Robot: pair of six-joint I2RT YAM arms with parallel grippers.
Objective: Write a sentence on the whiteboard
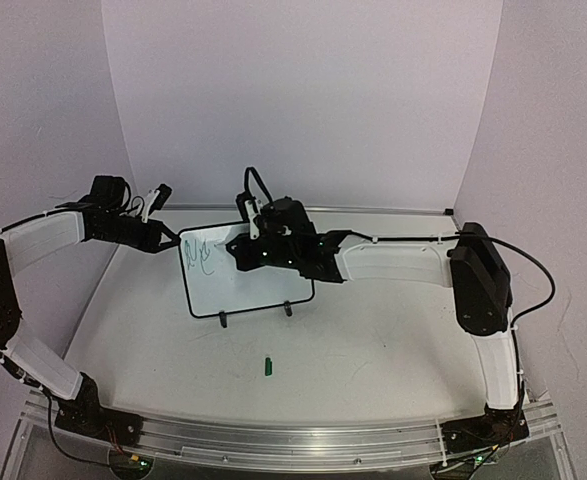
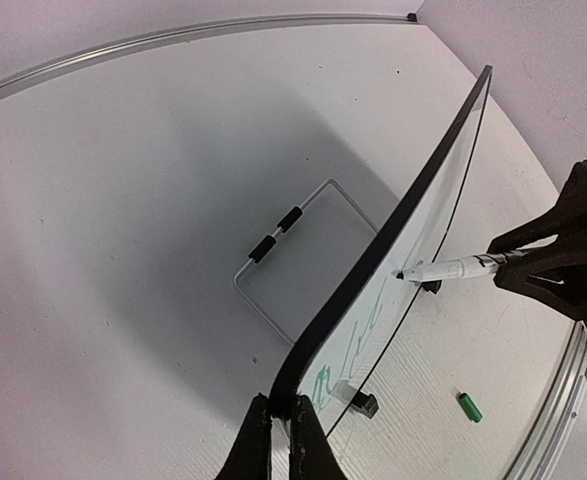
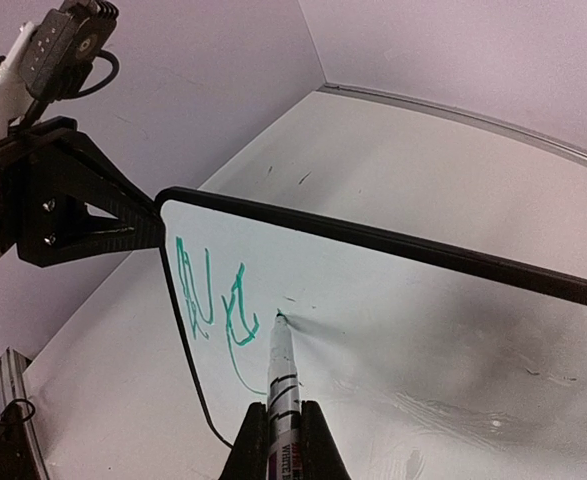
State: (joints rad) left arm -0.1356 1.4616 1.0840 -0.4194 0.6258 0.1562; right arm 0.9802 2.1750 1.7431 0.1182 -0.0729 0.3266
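Note:
The whiteboard [image 1: 248,280] stands tilted on its two black feet mid-table. My left gripper [image 2: 281,420] is shut on the whiteboard's black frame [image 2: 393,240] at its upper left corner. My right gripper [image 3: 283,425] is shut on a white marker [image 3: 281,385], whose tip touches the whiteboard's face [image 3: 393,300]. The sentence [image 3: 213,305] is a few green slanted strokes near the board's left edge, just left of the marker tip; the same green scrawl [image 1: 199,254] shows in the top view.
A small green marker cap [image 1: 269,366] lies on the table in front of the board. The wire stand [image 2: 303,255] props the board from behind. Lilac walls close in the back and both sides; a metal rail [image 1: 303,440] runs along the near edge.

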